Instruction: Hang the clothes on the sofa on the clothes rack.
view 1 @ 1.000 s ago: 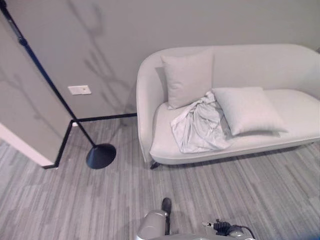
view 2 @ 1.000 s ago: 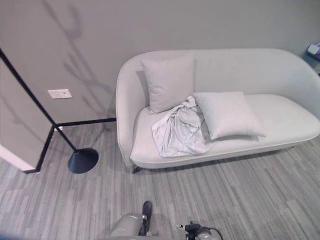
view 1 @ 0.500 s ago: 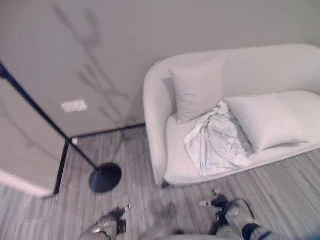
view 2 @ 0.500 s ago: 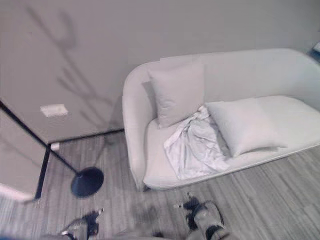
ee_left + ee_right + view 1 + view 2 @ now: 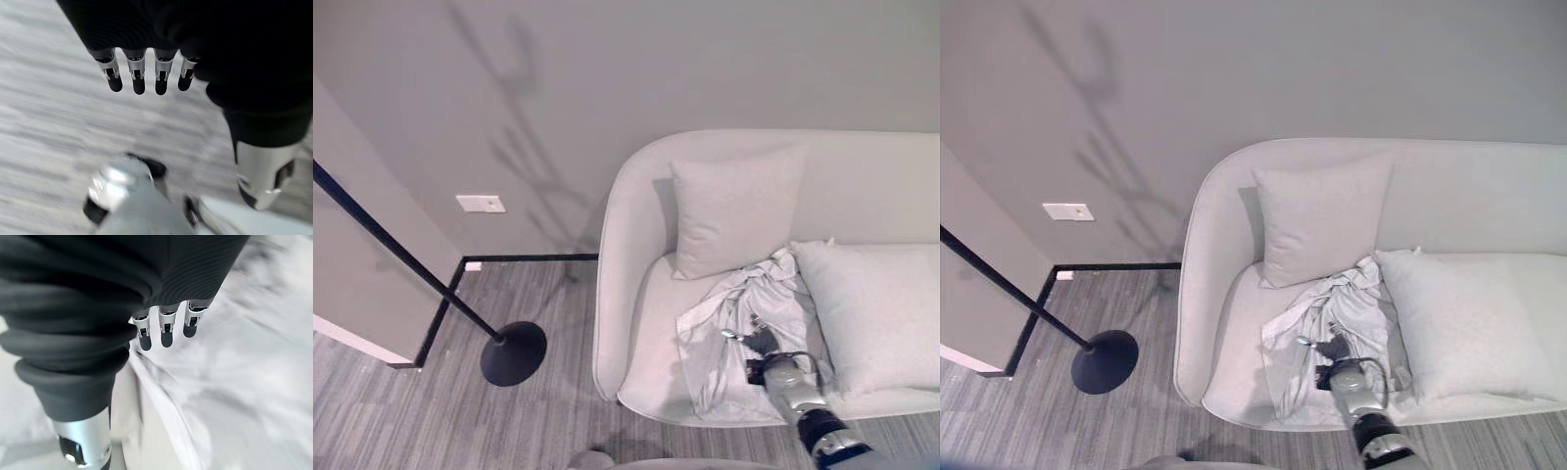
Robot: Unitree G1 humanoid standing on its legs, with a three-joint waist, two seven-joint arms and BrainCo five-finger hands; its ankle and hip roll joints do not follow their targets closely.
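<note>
A crumpled white garment (image 5: pixel 739 311) lies on the seat of a pale grey sofa (image 5: pixel 626 294), between two cushions. My right hand (image 5: pixel 762 345) reaches over the garment's near part. In the right wrist view its fingers (image 5: pixel 166 330) are straight and open, just above the white cloth (image 5: pixel 234 382), holding nothing. The clothes rack is a slanted black pole (image 5: pixel 401 259) on a round black base (image 5: pixel 514 352), on the floor left of the sofa. My left hand (image 5: pixel 139 78) hangs open over the striped floor.
An upright grey cushion (image 5: pixel 736 211) leans on the sofa back. A second cushion (image 5: pixel 876 313) lies flat to the garment's right. A wall corner with a black floor strip (image 5: pixel 445 308) stands behind the rack base. Grey striped floor (image 5: pixel 401 411) runs in front.
The camera has moved closer to the sofa and the picture has shifted. My right arm has stretched forward from the bottom edge to over the garment. The garment lies as before.
</note>
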